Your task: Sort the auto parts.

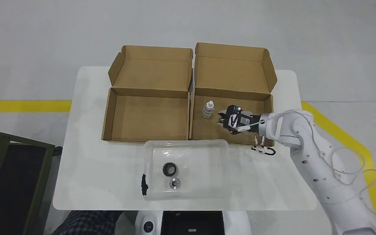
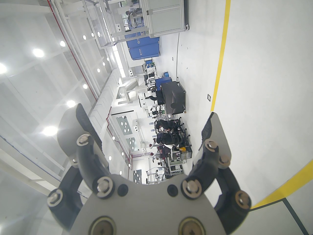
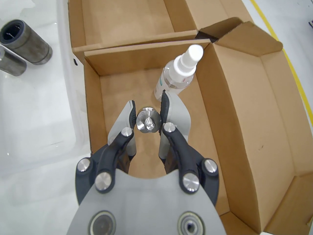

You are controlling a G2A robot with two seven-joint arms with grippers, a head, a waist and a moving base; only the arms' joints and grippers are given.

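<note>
While the right gripper (image 1: 227, 120) hung over the right cardboard box (image 1: 205, 131), at about 1 o'clock on the table (image 1: 88, 147), its jaws were clamped on a small silver flanged part (image 3: 148, 122), one pad on each side of the round rim. The part looked to be above the box floor, not resting on it. A clear spray bottle (image 1: 208, 109) stood upright in the same box, at roughly 10 o'clock from the gripper and close to it but apart.

The left cardboard box (image 1: 147, 117), at 11 o'clock, held nothing. The clear tray (image 1: 187, 143), at 6 o'clock, held a dark cylinder (image 1: 170, 169) and a smaller metal piece (image 1: 174, 183) just beside it.

The left gripper (image 2: 146, 113) had its fingers spread wide with nothing between them, aimed off at the room and not at the table.

Step in hand, by my read: the drop-off of one part into the right box, carried over but not let go. The next move probably called for a short descent onto bare cardboard, staying off the bottle at 10 o'clock, and then opening the jaws. Two pieces were left in the tray to sort.
</note>
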